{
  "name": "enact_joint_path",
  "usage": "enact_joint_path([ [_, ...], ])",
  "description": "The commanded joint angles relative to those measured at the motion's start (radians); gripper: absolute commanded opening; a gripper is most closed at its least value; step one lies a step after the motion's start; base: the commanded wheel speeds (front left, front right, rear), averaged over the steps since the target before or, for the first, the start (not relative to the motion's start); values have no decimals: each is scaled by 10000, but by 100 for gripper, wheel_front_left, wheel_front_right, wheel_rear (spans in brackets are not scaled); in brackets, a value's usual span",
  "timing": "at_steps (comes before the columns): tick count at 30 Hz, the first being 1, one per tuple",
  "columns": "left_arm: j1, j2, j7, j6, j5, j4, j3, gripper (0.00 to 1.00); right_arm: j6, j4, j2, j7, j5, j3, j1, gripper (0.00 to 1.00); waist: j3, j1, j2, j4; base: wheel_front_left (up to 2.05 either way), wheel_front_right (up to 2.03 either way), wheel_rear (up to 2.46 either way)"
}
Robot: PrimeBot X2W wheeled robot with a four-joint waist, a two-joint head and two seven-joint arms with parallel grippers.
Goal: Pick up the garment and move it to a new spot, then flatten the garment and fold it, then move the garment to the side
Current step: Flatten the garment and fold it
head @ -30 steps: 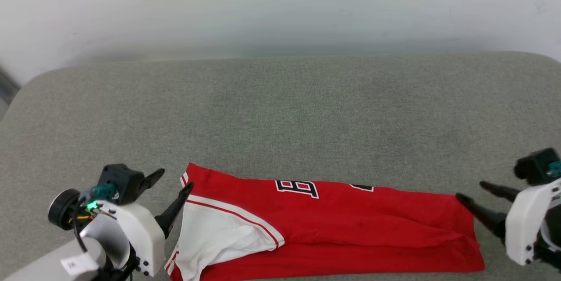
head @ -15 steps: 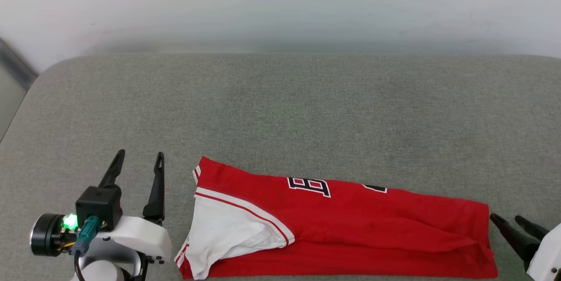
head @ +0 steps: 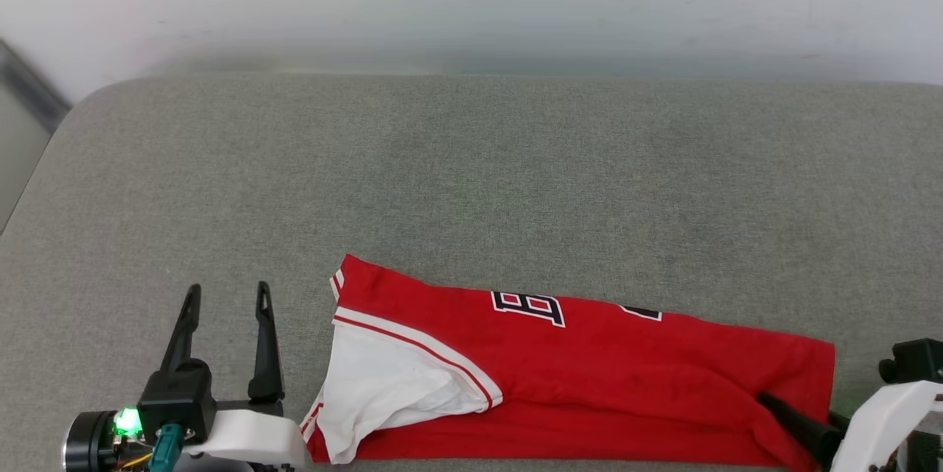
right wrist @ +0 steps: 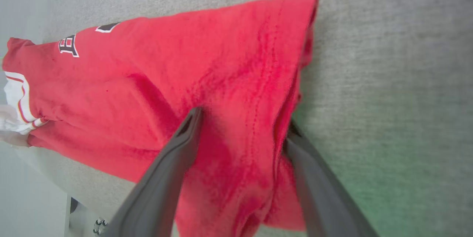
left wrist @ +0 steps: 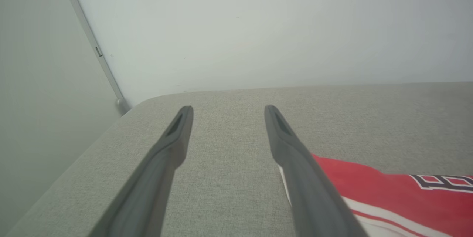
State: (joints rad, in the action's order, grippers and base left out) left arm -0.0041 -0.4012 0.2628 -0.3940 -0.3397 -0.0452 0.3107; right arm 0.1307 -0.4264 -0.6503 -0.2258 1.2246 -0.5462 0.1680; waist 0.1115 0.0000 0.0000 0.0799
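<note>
Red cloth in one long band near the front edge of the grey cushion point(head: 471, 163): the garment point(head: 589, 376), folded lengthwise, white sleeve point(head: 383, 384) tucked over at one end, hem point(head: 821, 376) at the other, chest mark point(head: 530, 308) half hidden along the far crease. Changes over the last second, allowing for a shifted head camera: left gripper point(head: 227, 288) no longer nosing the garment's sleeve-end corner. Now drawn clear, just beside that end and apart from the cloth, fingers point(left wrist: 295, 163) spread wide and pointing past the garment toward the wall point(head: 471, 1), with bare cushion between them. Right gripper point(right wrist: 242, 118) a second ago touching the far corner of the hem, half a second ago backed off beside it, now in again at the hem's near corner. Spread there too: one finger lying on top of the red cloth, the other at the hem's outer edge, tip partly under a lip of fabric. Hem thus between the fingers, not yet pinched. Garment itself apparently unmoved, same creases, same lie. Reading for the task: lengthwise fold likely finished and let go; right side probably set for a grasp of the hem, either for a crosswise fold toward the sleeve end or a drag to the side. Needed next: a clean close on every layer of the hem. Risk with a top-layer-only bite: band peeled open. Left side free, well placed to pin or lift the sleeve end.
</note>
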Motion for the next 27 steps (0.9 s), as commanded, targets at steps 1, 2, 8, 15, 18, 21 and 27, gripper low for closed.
enact_joint_path([
  [1,169,218,25,147,320,-22,-212,100,0,-15,414,-249,85,-355,-82,100,18,0,0,34,0,0,0],
  [2,216,395,23,223,479,-35,-365,100,0,-18,446,-255,72,-404,-50,100,25,0,0,54,0,0,0],
  [8,448,1258,24,724,1404,-41,-1060,100,0,-62,617,-281,-100,-744,213,0,69,0,0,121,0,0,0],
  [15,668,1996,24,1222,2143,-44,-1715,100,-2,-116,350,-67,-161,-830,503,0,-5,0,0,171,0,0,0],
  [18,816,2179,24,1397,2384,-47,-1907,100,-3,-135,71,46,-76,-747,552,0,-95,0,0,155,0,0,0],
  [21,908,2337,25,1551,2590,-67,-2084,100,-6,-178,-319,142,-6,-628,534,0,-226,0,0,96,0,0,0],
  [27,1193,2530,24,1805,2841,-89,-2324,100,-5,-335,-1201,331,111,-279,328,0,-515,0,0,-37,0,0,0],
])
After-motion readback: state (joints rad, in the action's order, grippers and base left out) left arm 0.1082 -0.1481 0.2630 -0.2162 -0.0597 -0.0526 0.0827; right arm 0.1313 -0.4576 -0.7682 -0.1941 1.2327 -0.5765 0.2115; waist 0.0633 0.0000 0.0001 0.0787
